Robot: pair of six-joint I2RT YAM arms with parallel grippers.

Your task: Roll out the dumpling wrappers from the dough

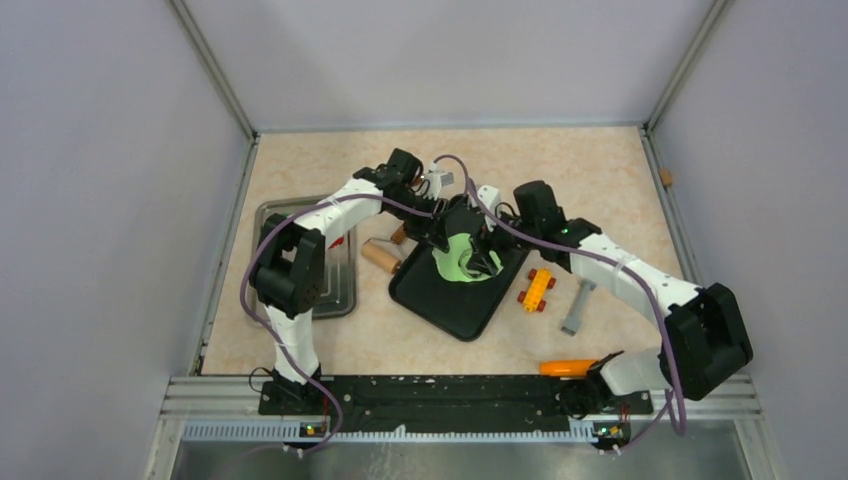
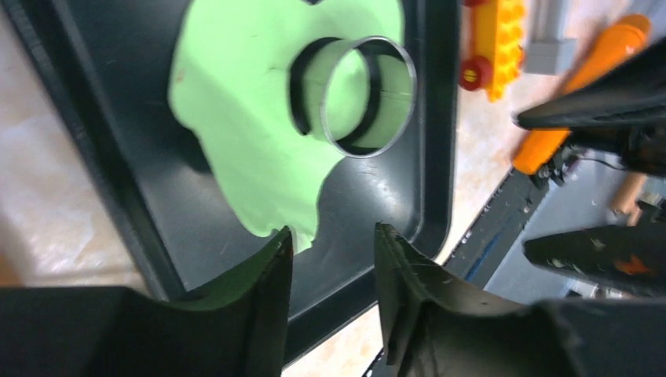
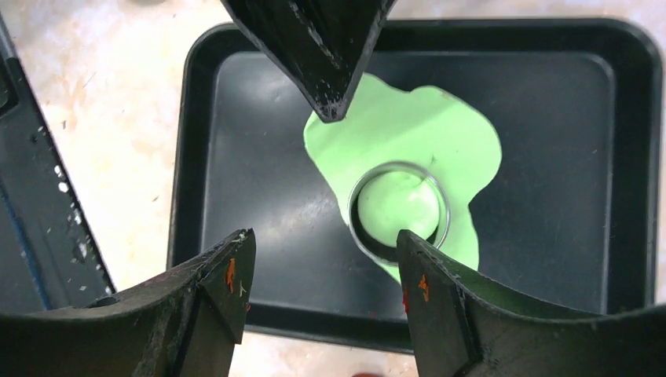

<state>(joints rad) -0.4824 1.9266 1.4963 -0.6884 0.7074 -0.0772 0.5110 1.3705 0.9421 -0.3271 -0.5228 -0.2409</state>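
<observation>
The lime-green dough (image 1: pixel 452 266) lies rolled flat in the black tray (image 1: pixel 455 310). In the left wrist view the dough sheet (image 2: pixel 236 118) carries a metal ring cutter (image 2: pixel 366 154), with a round green wrapper disc (image 2: pixel 347 98) inside it and a dark cut crescent beside it. The right wrist view shows the dough (image 3: pixel 428 133), the cutter (image 3: pixel 355 212) and the disc (image 3: pixel 400 206). My left gripper (image 2: pixel 330 236) is open and empty over the dough's near edge. My right gripper (image 3: pixel 322 243) is open and empty, its right finger just by the cutter. Both hover over the tray (image 1: pixel 470 245).
A wooden rolling pin (image 1: pixel 380 256) lies left of the black tray. A metal tray (image 1: pixel 340 290) sits further left. A yellow toy block (image 1: pixel 537 289), a grey tool (image 1: pixel 578 306) and an orange tool (image 1: pixel 567 367) lie to the right.
</observation>
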